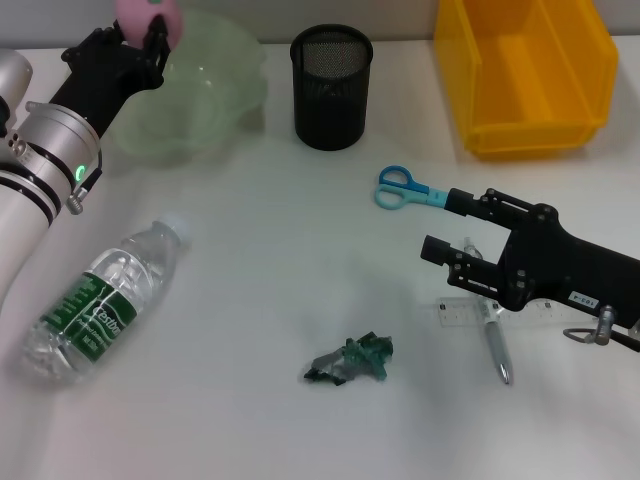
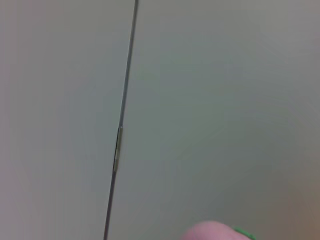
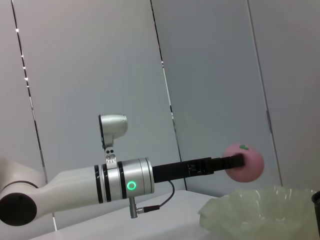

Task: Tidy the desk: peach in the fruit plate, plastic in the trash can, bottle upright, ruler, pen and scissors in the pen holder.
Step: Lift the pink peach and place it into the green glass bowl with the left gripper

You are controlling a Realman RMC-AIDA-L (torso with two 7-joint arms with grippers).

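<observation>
Nearest the robot, at about seven o'clock on the desk (image 1: 250,290), the bottle (image 1: 100,300) lies on its side, white cap pointing toward one o'clock, green label facing up. Near six o'clock, slightly right of centre, sits the plastic (image 1: 350,361), a crumpled dark green and grey scrap, well apart from everything else. At four o'clock the right gripper (image 1: 440,225) hovers low, its black fingers spread wide and gripping nothing; beneath it lie the ruler (image 1: 462,312), flat and transparent, and a silver pen (image 1: 494,347) crossing it, tip pointing toward six o'clock. Just beyond that gripper's upper finger, around three o'clock, the scissors (image 1: 402,188) lie flat, light blue loops pointing toward nine o'clock, the blade end running under the finger.

Farther off, at twelve o'clock, the pen holder (image 1: 331,88) stands upright, a black mesh cup. At two o'clock stands the trash can (image 1: 525,72), bright yellow with sloped walls. At eleven o'clock the fruit plate (image 1: 205,90) rests on the desk, pale green and translucent with a wavy rim. Above its far left edge the left gripper (image 1: 140,42) is closed around the peach (image 1: 150,18), a round pink ball; in the right wrist view the peach (image 3: 243,162) shows a small green mark on top and hangs clear above the plate's rim (image 3: 260,207), not touching it
</observation>
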